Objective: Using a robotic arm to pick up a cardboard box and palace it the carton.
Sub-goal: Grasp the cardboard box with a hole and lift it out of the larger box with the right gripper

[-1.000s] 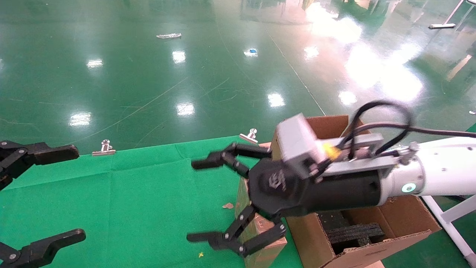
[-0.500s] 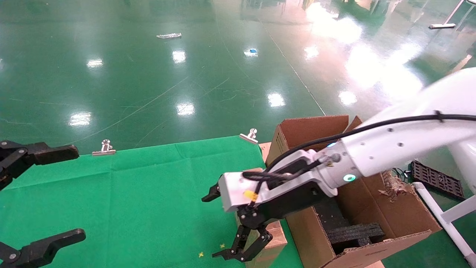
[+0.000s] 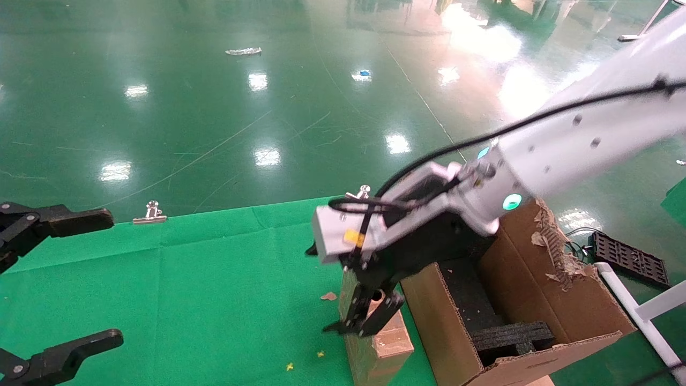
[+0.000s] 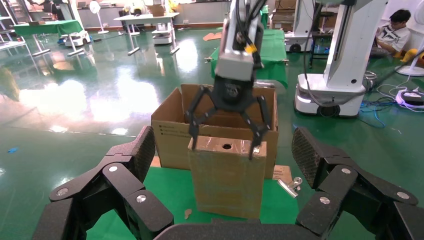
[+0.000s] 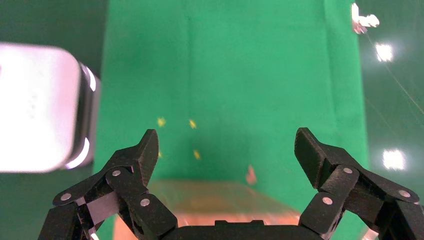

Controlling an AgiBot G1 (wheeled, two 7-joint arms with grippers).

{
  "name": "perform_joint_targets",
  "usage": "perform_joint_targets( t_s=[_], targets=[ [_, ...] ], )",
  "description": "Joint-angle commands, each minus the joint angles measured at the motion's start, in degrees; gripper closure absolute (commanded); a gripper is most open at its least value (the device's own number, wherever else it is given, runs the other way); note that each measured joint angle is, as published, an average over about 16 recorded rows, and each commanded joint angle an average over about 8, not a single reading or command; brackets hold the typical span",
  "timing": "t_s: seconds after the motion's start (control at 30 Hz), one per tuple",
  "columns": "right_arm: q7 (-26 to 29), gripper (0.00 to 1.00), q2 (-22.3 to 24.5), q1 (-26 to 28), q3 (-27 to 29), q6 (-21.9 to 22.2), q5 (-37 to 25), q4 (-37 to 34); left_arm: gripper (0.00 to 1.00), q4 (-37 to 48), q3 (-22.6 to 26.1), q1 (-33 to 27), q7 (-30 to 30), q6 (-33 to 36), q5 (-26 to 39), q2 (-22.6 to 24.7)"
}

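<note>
Right tool (image 3: 364,321) hangs just above the cardboard box (image 3: 375,343), pointing down, fingers spread wide; in the left wrist view the right tool (image 4: 226,127) has both fingertips out past the box's side toward the left arm, not straddling it, not yet clamped. Right wrist view agrees: fingers (image 5: 142,155) apart, green cloth between them, nothing held.

Cardboard box (image 4: 227,175) stands upright on the green desk (image 3: 203,289), narrow face with 1 round hole up, just beside the carton (image 3: 541,300), on the side toward the left arm; touching the carton wall or not, cannot tell. Carton is open, torn flap edge on the far side, black foam blocks (image 3: 509,335) inside. Carton sits at the desk's edge.

Left tool (image 3: 53,289) is parked well away from the cardboard box at the desk's other side, fingers spread open, empty.

Handling, as a judgement: the box looks light and stiff, taped plain cardboard, surface not slippery but smooth enough to slide under a weak pinch. Walls could dent if squeezed hard. It is tall and slim, so likely to tip if nudged sideways before the grip is on. Best hold is probably across the top end, low enough to get pads on the flat sides, centred so it does not swing on lift. It then needs to clear the carton wall and go down among the foam blocks.

Step in hand: final descent, then closing on the box; pick not yet done.
</note>
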Motion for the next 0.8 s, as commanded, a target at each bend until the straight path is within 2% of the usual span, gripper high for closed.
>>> perform_joint_targets(
  t_s=[0.03,0.23,0.47,0.8],
  targets=[
    [1.2,0.00,0.0,3.6,-2.4,-0.2,-0.2,0.0,0.00,0.0,0.0,0.0,0.0,0.0,0.0,0.0],
    [4.0,0.00,-1.3,12.0,-14.2,-0.3,-2.2,0.0,0.00,0.0,0.0,0.0,0.0,0.0,0.0,0.0],
    [7.7,0.00,-4.7,18.2,-26.8,0.0,-1.5,0.0,0.00,0.0,0.1,0.0,0.0,0.0,0.0,0.0],
    [15.2,0.00,-9.3,24.2,-38.2,1.4,-1.1,-0.2,0.00,0.0,0.1,0.0,0.1,0.0,-0.1,0.0]
  ],
)
